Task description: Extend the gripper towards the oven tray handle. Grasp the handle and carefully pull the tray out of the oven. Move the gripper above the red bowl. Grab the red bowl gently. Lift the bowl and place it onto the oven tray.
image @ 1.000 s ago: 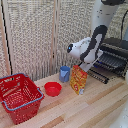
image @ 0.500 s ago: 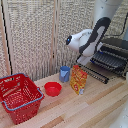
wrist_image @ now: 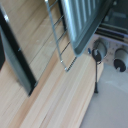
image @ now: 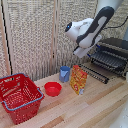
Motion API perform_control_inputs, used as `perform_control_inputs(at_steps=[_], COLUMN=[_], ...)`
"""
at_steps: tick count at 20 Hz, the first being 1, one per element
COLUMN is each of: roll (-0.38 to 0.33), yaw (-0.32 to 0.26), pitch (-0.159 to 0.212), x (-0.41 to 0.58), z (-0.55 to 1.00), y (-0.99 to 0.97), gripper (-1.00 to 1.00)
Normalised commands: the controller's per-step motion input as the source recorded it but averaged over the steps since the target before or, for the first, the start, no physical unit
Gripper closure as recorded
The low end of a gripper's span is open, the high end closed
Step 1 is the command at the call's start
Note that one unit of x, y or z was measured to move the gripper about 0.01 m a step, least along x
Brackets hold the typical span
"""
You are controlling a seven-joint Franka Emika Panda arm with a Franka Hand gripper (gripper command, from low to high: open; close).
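Tray (image: 106,61) juts from oven (image: 116,52); gripper (image: 80,50) hangs above table (image: 95,107).

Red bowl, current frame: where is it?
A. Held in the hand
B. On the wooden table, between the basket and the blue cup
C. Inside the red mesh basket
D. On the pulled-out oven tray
B. The red bowl sits on the wooden table, with the red basket on the exterior view's left and the blue cup just behind it to the right; the hand hangs above, holding nothing.

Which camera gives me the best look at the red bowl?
The exterior view: the red bowl sits whole and unobstructed on the wooden table. The wrist view shows none of it, only rack bars and oven knobs.
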Motion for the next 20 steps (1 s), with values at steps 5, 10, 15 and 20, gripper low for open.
perform_control_inputs(at_steps=[5, 10, 15, 20], roll=[0.219, 0.192, 0.173, 0.181], yaw=[-0.131, -0.112, -0.091, -0.074], pitch=[-0.070, -0.056, -0.068, -0.063], x=[0.086, 0.049, 0.000, 0.000], z=[0.19, 0.05, 0.00, 0.00], y=[0.53, 0.63, 0.73, 0.76], gripper=[-1.00, -1.00, -1.00, -1.00])
